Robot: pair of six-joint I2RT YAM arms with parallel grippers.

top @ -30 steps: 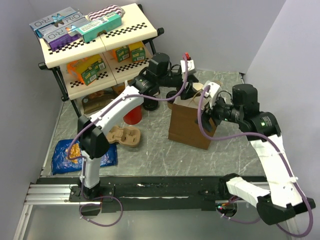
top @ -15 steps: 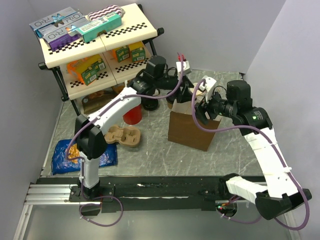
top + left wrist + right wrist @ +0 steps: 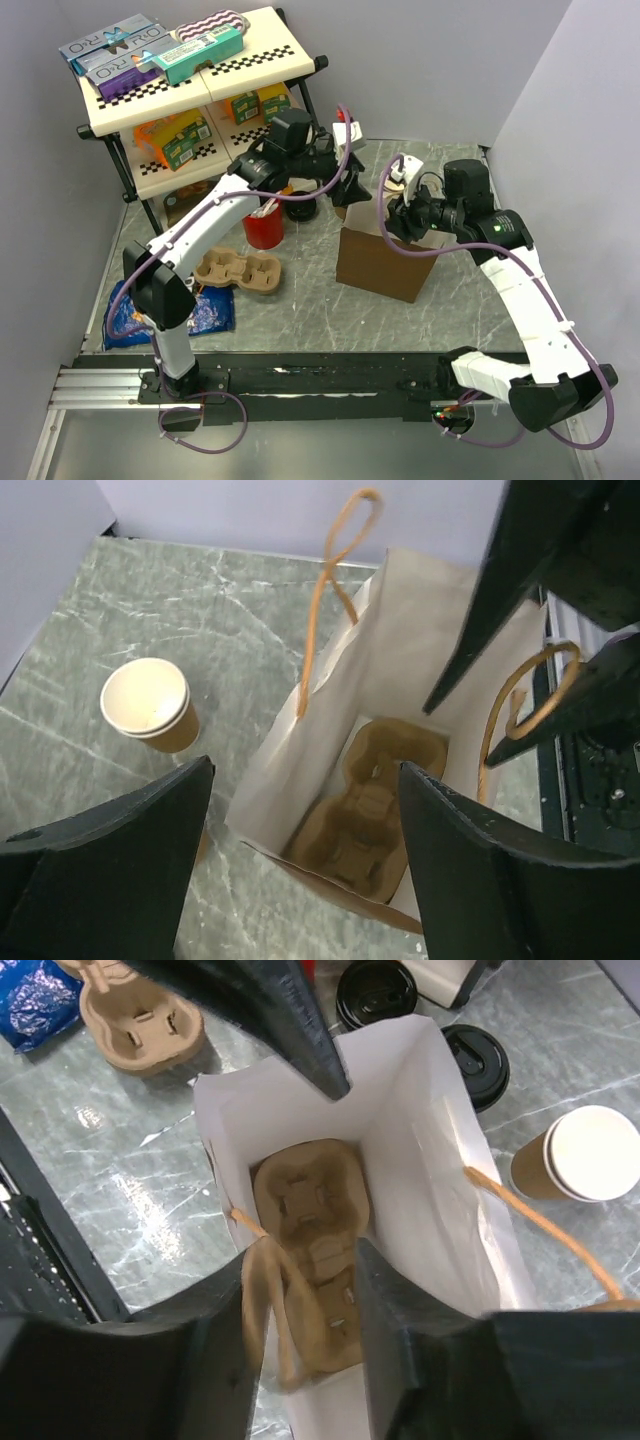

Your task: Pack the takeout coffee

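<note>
The small tan paper cup with the round black plastic lid (image 3: 377,995) stands on the grey marbled worktop (image 3: 300,320) outside the brown paper bag with twisted paper handles (image 3: 375,262), so it is not yet packed. From above only its lid shows. A second black lid (image 3: 478,1050) lies farther from the bag, and taking the closer one as the capped cup is a judgement.

The left jaws hang over the bag's mouth, spread wide and holding nothing. Their broad black fingers (image 3: 110,870) frame the moulded cardboard carrier (image 3: 370,810) on the bag's floor. From these jaws the lidded cup lies below and outward, just past the bag wall on the left arm's (image 3: 215,215) own side. From the right jaws it lies across the full width of the bag, with the left jaws in between. The left arm is therefore the nearer one and has the clearer path.

The right jaws sit at the bag's rim, partly closed about a handle loop (image 3: 268,1305). Whether they actually pinch it cannot be told.

The cup's long axis is upright, so the left jaws would probably need to drop beside the bag and meet the cup from the side. The open tan cup without a lid (image 3: 150,702), beside the bag, is not the target.
</note>
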